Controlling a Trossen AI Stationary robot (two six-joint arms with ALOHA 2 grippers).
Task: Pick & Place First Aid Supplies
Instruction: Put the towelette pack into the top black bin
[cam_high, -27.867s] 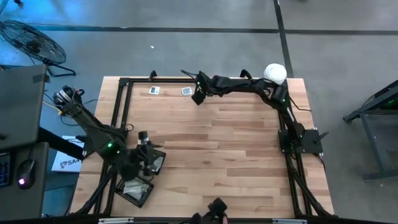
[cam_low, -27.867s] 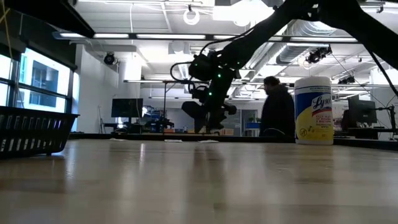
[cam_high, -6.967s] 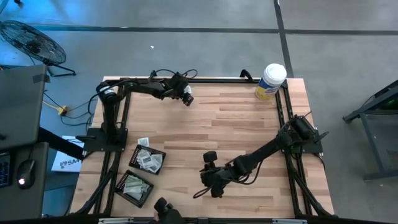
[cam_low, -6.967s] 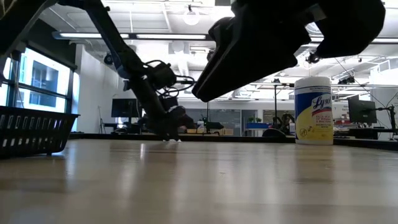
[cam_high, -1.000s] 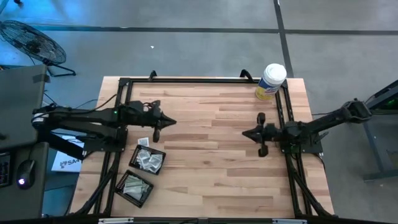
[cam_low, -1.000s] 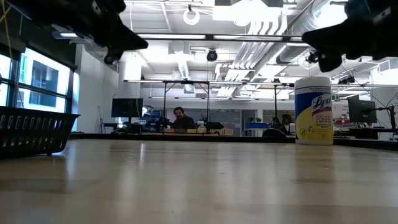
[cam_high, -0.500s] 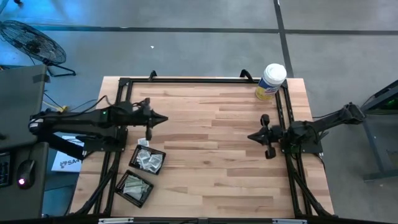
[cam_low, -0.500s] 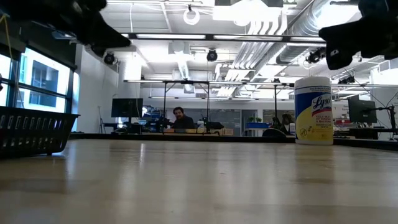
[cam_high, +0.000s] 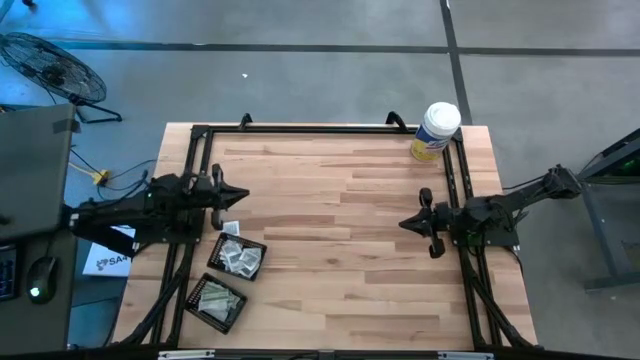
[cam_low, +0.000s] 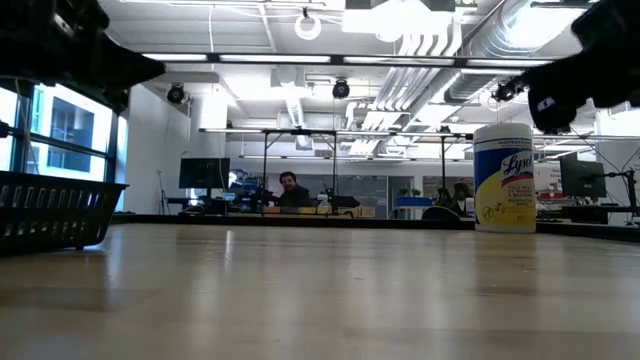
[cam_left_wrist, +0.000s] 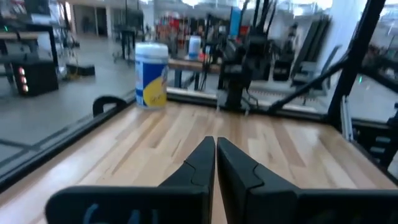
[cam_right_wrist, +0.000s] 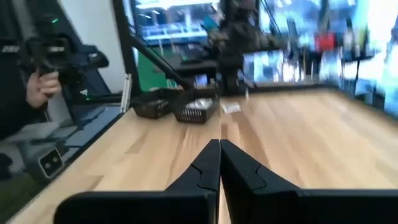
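The first aid supplies lie as small pale packets in two black mesh trays (cam_high: 238, 258) (cam_high: 217, 302) at the table's near left. One packet (cam_high: 231, 228) lies loose on the wood beside the upper tray, also seen in the right wrist view as a packet (cam_right_wrist: 231, 107). My left gripper (cam_high: 245, 195) hovers level over the left edge, just beyond the trays, shut and holding nothing (cam_left_wrist: 215, 148). My right gripper (cam_high: 403, 223) hovers level at the right side, shut with nothing between its fingers (cam_right_wrist: 219, 148).
A white canister with a yellow label (cam_high: 436, 130) stands at the far right corner. A black frame (cam_high: 300, 128) runs round the table's edges. The wooden middle of the table (cam_high: 330, 230) lies between the two grippers. A person's hand (cam_right_wrist: 38, 90) shows beyond the near side.
My left gripper has drawn back toward the table's left edge, staying shut. My right gripper has drawn far back from the table's far side to the right edge and risen, also shut. The loose packets are gone from the table's far side, and the trays have kept their places.
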